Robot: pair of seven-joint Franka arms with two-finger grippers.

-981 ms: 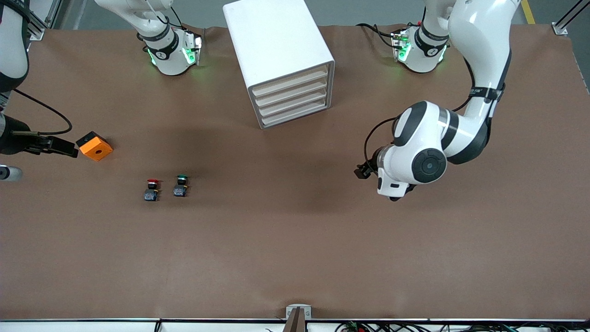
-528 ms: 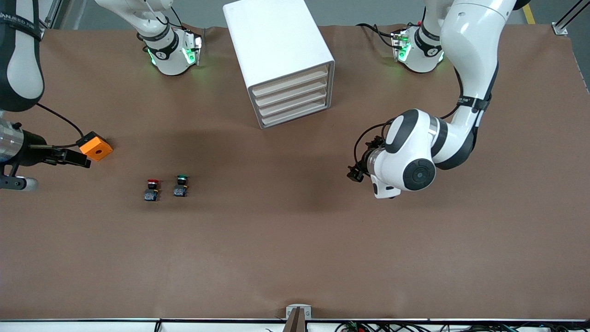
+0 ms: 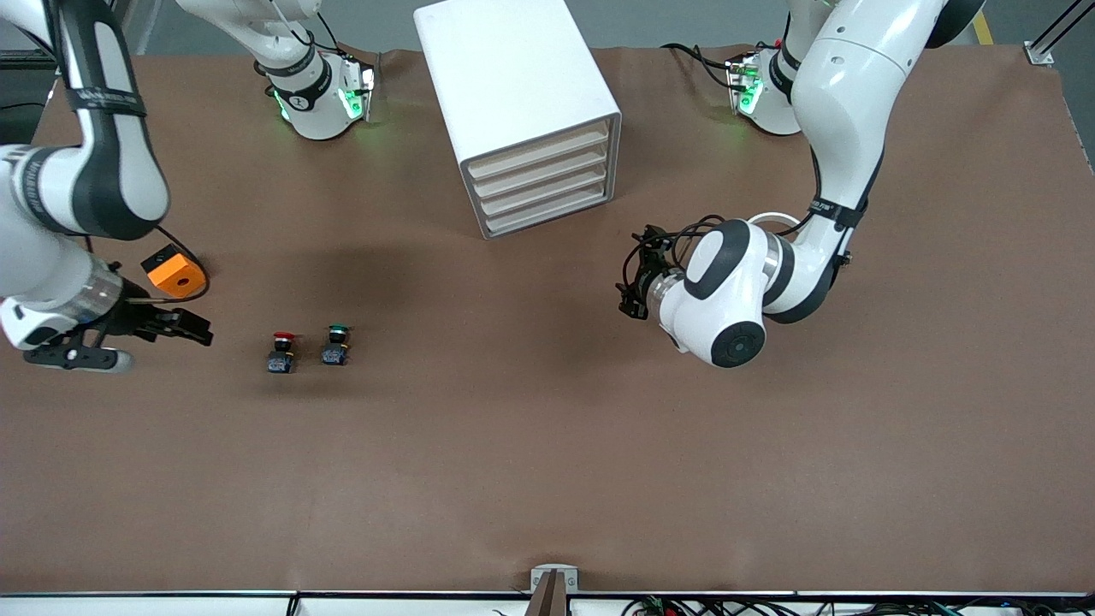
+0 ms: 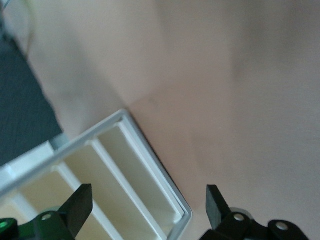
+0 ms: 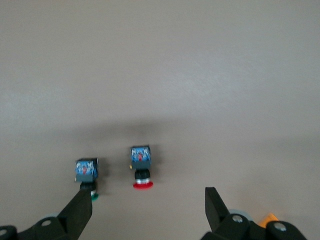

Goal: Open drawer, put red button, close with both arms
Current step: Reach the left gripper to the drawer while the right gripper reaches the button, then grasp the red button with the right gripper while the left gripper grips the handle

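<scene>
Moved: right end effector (image 3: 192,328) has swung past the orange block (image 3: 175,271) toward the red button (image 3: 281,352); left end effector (image 3: 635,282) has neared the white drawer cabinet (image 3: 522,103).
Right end effector: open, empty, over the desk (image 3: 547,445) beside the red button.
Red button: on the desk beside the green button (image 3: 335,345), nearer the front camera than the cabinet; likely light, rigid, tippy; best gripped across its squarish body.
Left end effector: open, empty, facing the ridged drawer fronts.

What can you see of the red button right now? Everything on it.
The red button is a small push-button switch: a red mushroom cap on a black collar, with a blue-grey body below. It lies on the brown table, free and untouched, beside the matching green button and apart from it, on the side toward the right arm's end. The right wrist view shows it on its side. The open right gripper is close by, not touching it.
</scene>
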